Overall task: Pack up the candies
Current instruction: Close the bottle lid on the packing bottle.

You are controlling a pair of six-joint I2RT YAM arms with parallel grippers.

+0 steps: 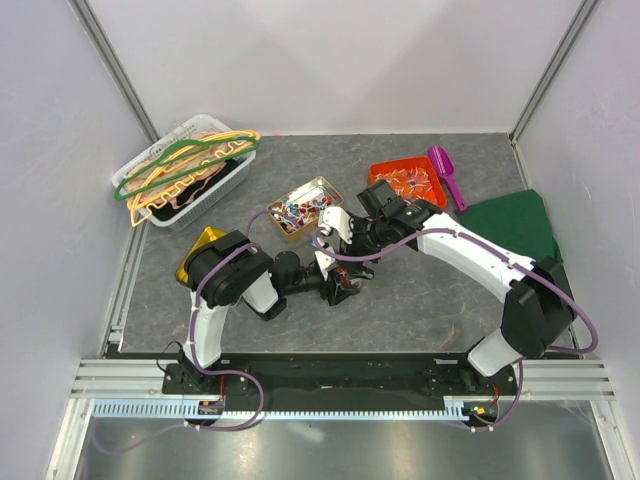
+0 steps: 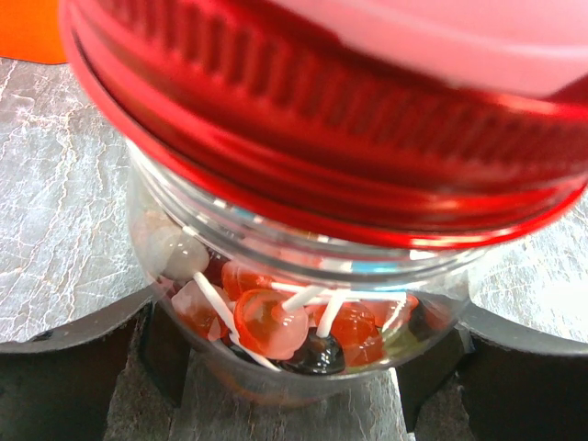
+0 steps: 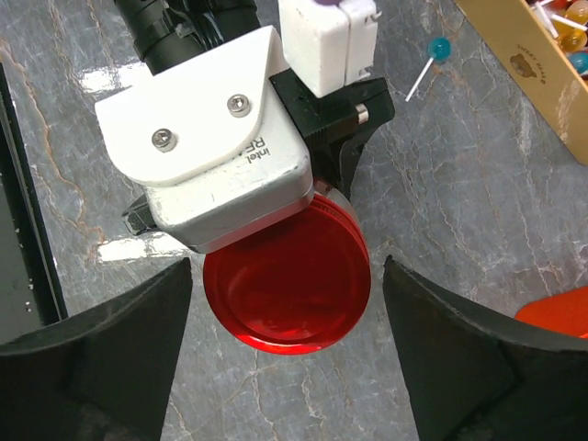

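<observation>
A clear jar (image 2: 303,303) holds candies (image 2: 276,322): orange, red and dark lollipops on white sticks. A round red lid (image 2: 322,138) sits on its mouth. My left gripper (image 2: 303,377) is shut on the jar's lower body, with a finger (image 2: 64,377) on each side. In the right wrist view I look down on the red lid (image 3: 287,285). My right gripper (image 3: 287,268) is open above it, its fingers (image 3: 101,349) wide on either side and not touching. More candies lie in a gold tray (image 1: 303,208) and an orange tray (image 1: 405,185).
A loose blue lollipop (image 3: 439,48) lies on the table near the gold tray (image 3: 542,64). A purple scoop (image 1: 445,172) lies beside the orange tray. A green cloth (image 1: 510,225) is at the right. A white basket of hangers (image 1: 185,170) is at the back left.
</observation>
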